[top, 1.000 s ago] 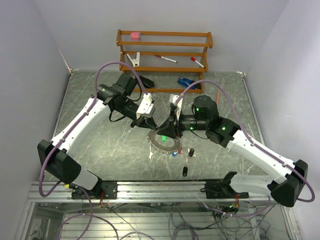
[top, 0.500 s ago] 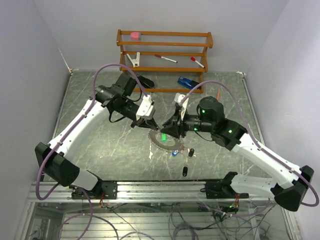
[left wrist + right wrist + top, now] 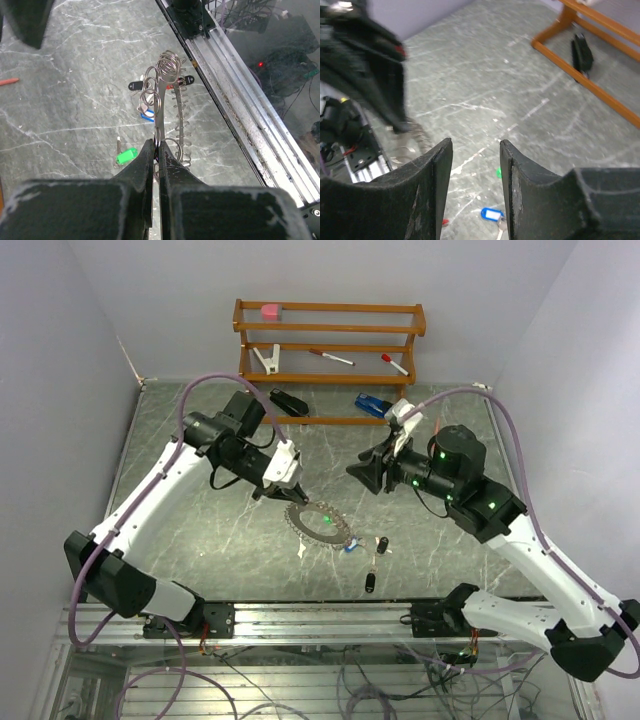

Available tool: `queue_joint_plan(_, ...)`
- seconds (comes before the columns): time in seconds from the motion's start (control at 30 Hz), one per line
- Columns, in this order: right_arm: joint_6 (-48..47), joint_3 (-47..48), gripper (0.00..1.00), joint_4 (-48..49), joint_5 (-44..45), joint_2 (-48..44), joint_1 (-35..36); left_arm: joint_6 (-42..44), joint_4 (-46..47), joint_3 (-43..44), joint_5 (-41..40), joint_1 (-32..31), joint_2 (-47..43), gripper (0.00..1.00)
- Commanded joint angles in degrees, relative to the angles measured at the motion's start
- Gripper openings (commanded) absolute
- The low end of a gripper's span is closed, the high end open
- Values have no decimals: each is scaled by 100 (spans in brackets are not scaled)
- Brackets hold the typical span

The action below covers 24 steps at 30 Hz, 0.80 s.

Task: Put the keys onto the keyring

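The keyring (image 3: 318, 525) is a big silvery ring with a toothed rim, held up clear of the table. My left gripper (image 3: 289, 491) is shut on its upper rim. In the left wrist view the keyring (image 3: 161, 107) stands edge-on between my left gripper's (image 3: 159, 146) tips. A green key (image 3: 326, 517) shows inside the ring's outline; the green key (image 3: 126, 155) lies beside the ring. A blue key (image 3: 350, 546) and two black keys (image 3: 383, 544) (image 3: 369, 582) lie to the right. My right gripper (image 3: 362, 470) hangs open and empty, apart from the ring. Below my right gripper (image 3: 476, 145) lies the blue key (image 3: 492, 214).
A wooden rack (image 3: 330, 340) stands at the back with red-capped markers, a white clip and a pink piece. A black object (image 3: 290, 402) and a blue one (image 3: 372, 405) lie in front of it. A metal rail (image 3: 320, 615) runs along the near edge.
My right gripper has let go at the ring, opened and drawn back up and to the right. My left gripper has shifted slightly left, still gripping the ring.
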Motion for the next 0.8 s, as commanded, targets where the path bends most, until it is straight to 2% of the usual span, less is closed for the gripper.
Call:
queue_joint_plan(0.0, 385, -137, 42, -379, 439, 239, -537, 365, -359, 149, -9, 135, -252, 7)
queue_joint_plan(0.1, 510, -312, 42, -693, -237, 785, -1024, 514, -477, 144, 11, 549, -366, 7)
queue_joint_plan(0.27, 924, -893, 41, -286, -1084, 1804, -1028, 1014, -781, -81, 652, 1656, -459, 7)
queue_joint_plan(0.43, 1030, -932, 41, -96, -621, 2560, -609, 1316, -919, -433, 1100, 2173, -571, 7)
queue_joint_plan(0.6, 663, -883, 42, 314, -419, 3080, -246, 1827, -1424, -519, 1403, 2247, -447, 7)
queue_joint_plan(0.77, 65, -1185, 43, 1017, -299, 3223, -249, 1828, -1430, -617, 1452, 2257, -453, 7)
